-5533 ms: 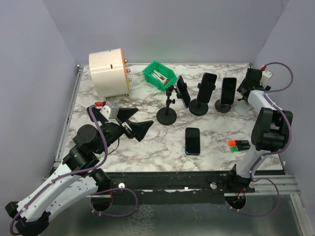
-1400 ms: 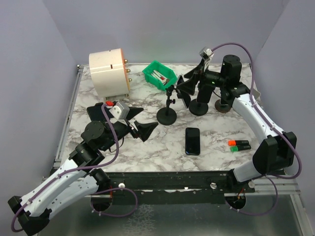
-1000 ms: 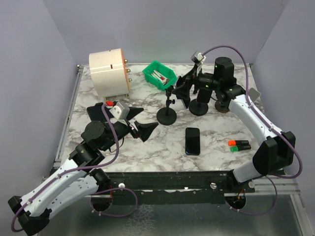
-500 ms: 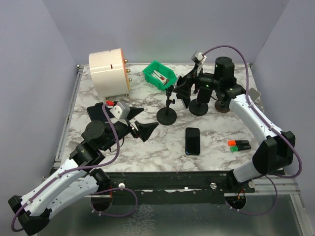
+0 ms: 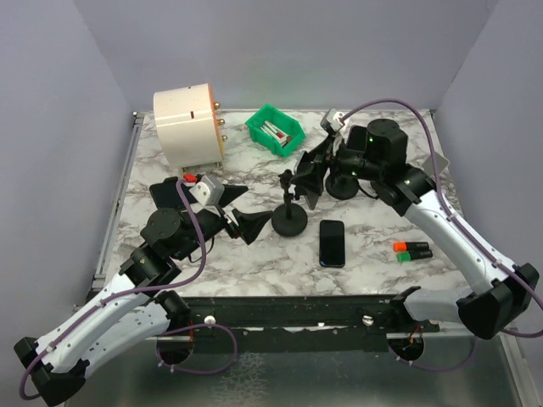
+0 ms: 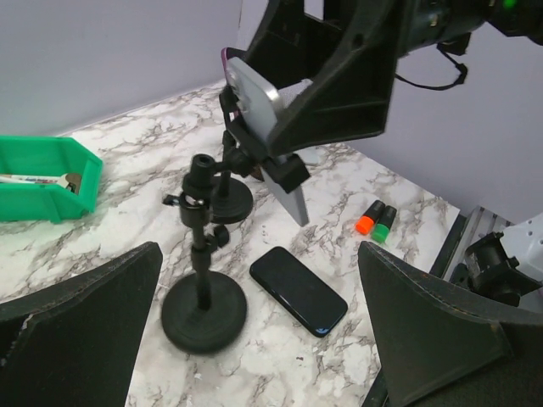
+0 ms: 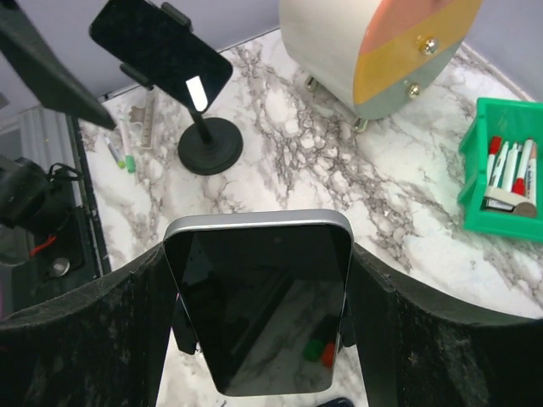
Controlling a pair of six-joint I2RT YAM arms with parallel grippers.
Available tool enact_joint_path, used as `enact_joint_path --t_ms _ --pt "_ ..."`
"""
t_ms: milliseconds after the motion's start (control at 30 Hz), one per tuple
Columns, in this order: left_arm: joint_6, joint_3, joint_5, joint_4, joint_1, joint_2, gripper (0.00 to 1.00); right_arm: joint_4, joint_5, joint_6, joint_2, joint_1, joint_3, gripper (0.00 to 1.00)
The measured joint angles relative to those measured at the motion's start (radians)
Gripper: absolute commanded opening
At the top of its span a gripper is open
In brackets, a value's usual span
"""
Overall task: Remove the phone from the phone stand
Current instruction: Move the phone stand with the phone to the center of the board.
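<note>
My right gripper (image 5: 310, 172) is shut on the phone (image 7: 259, 297), its fingers (image 7: 85, 339) pressing both long edges of the dark screen. Seen from the left wrist, the phone (image 6: 254, 97) hangs tilted in those jaws with a black clamp piece still behind it. The phone stand (image 5: 290, 222) has a round base and a thin pole. Its top knob (image 6: 202, 165) looks bare, just left of the phone, though I cannot tell whether clamp and pole still touch. Near the table's left front, my left gripper (image 5: 239, 212) stands open around nothing.
A second phone (image 5: 332, 242) lies flat near the stand's base. Orange and green highlighters (image 5: 411, 248) lie at the right front. Another phone on a stand (image 7: 161, 51) stands behind the right arm. A green bin (image 5: 275, 130) and a cream drum (image 5: 188, 127) sit at the back.
The right gripper has closed on the phone's edges and pulled it toward the near left. The stand's base has slid nearer with it. The left arm has not moved.
</note>
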Motion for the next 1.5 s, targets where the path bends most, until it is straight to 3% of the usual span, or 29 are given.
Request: enact_joint_path --t_ms 533,1267,1500 --pt "0.013 0.000 -0.008 0.000 0.000 0.015 0.99 -0.072 0.021 0.051 -0.214 0.031 -0.145 0.47" --pt "0.038 -0.011 -0.045 0.005 0.000 0.006 0.99 0.154 -0.087 0.271 -0.213 0.037 -0.220 0.45" --pt "0.037 -0.079 0.056 0.088 0.000 0.045 0.99 0.163 -0.083 0.267 -0.217 0.037 -0.279 0.45"
